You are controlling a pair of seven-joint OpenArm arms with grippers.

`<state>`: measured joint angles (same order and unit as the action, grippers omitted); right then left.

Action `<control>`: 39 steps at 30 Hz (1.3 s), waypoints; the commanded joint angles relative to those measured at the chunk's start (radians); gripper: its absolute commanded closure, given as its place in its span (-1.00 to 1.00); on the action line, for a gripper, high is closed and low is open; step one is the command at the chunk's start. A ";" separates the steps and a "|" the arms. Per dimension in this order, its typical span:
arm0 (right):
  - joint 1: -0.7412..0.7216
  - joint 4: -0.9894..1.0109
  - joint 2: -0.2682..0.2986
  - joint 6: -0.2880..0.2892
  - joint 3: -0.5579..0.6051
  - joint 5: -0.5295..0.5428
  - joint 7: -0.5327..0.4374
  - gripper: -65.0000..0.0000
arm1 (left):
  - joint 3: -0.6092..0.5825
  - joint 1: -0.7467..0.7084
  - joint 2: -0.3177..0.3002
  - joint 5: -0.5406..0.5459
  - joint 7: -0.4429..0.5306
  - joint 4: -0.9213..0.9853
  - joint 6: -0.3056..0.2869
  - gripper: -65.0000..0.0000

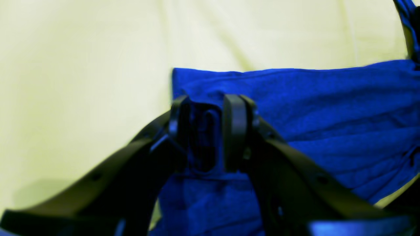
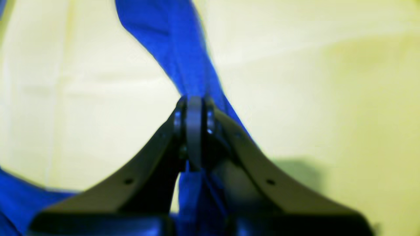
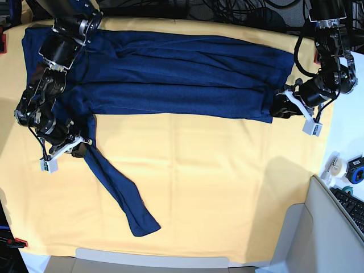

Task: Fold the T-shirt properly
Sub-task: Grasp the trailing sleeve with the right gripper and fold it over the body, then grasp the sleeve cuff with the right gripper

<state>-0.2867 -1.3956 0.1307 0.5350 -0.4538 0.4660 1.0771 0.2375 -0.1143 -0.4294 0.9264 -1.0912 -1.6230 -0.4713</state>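
The dark navy T-shirt (image 3: 170, 79) lies spread across the far half of the yellow cloth, and one long sleeve (image 3: 119, 193) trails toward the front left. At the shirt's right end, my left gripper (image 3: 277, 107) is part open at the near corner. In the left wrist view a fold of blue fabric (image 1: 328, 108) shows between the left gripper's parted fingers. My right gripper (image 3: 84, 149) is at the left, at the top of the sleeve. In the right wrist view the right gripper (image 2: 194, 105) is shut on the blue sleeve (image 2: 170, 42), which stretches away from it.
The yellow table cloth (image 3: 216, 182) covers the table. A tape roll (image 3: 335, 165) and a keyboard (image 3: 350, 206) lie off the right edge. Cables (image 3: 227, 11) hang along the back. A red clamp (image 3: 3, 42) is at the left edge.
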 commanded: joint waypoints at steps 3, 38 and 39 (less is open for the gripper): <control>0.091 -0.236 0.002 0.010 0.056 0.024 -0.021 1.00 | 0.006 0.015 -0.021 0.013 0.021 -0.013 0.001 0.47; 0.709 -0.652 0.063 0.014 0.428 0.026 -0.021 1.00 | 0.003 0.020 -0.004 0.012 0.027 -0.010 0.001 0.47; 0.709 -0.652 0.073 0.014 0.441 0.026 -0.021 1.00 | 0.003 0.020 -0.004 0.012 0.027 -0.010 0.001 0.47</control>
<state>0.4232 -2.0315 0.1955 0.5468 -0.0086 0.4789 1.0740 0.2356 -0.1078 -0.4183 0.9268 -1.0874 -1.6199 -0.4671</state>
